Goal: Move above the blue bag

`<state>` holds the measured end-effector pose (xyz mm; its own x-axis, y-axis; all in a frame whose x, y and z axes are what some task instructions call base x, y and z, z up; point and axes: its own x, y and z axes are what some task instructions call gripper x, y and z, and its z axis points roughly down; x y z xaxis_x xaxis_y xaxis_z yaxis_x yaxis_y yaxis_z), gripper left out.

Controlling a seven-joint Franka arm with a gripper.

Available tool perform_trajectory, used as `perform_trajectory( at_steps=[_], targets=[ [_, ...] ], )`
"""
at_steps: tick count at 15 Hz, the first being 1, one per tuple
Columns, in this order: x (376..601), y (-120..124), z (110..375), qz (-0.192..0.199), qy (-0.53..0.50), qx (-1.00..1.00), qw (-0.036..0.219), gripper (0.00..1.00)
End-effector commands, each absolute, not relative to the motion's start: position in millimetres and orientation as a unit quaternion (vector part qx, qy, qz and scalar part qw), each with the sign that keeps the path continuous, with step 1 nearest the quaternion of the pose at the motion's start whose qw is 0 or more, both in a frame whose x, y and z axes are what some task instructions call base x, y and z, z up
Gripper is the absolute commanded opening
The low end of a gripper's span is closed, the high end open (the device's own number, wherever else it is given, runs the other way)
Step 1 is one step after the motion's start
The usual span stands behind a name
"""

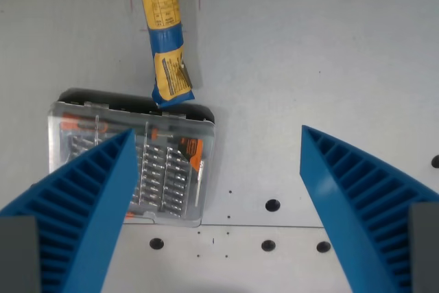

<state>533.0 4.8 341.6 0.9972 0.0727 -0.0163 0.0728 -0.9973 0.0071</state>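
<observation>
The blue bag (164,29) is a long narrow packet with yellow label panels. It lies at the top of the wrist view, left of centre, its lower end resting on the far edge of a clear plastic case. My gripper (216,143) is open and empty. Its two blue ribbed fingers (89,204) spread wide at the bottom of the view. The bag sits beyond and to the wrist view's left of the midpoint between the fingertips.
A clear plastic bit-set case (134,162) with a dark rim lies on the grey table (309,53), partly behind the left finger. Several small dark holes (272,205) dot the table near the bottom. Two thin red marks flank the bag at the top.
</observation>
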Motion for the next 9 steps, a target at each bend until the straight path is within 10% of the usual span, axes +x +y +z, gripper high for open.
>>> perform_trajectory(
  at_steps=[1,9],
  targets=[
    [534,10,332,0.017,0.035,0.999,0.011,1.00],
    [537,20,294,0.029,0.033,0.999,0.021,1.00]
  ],
)
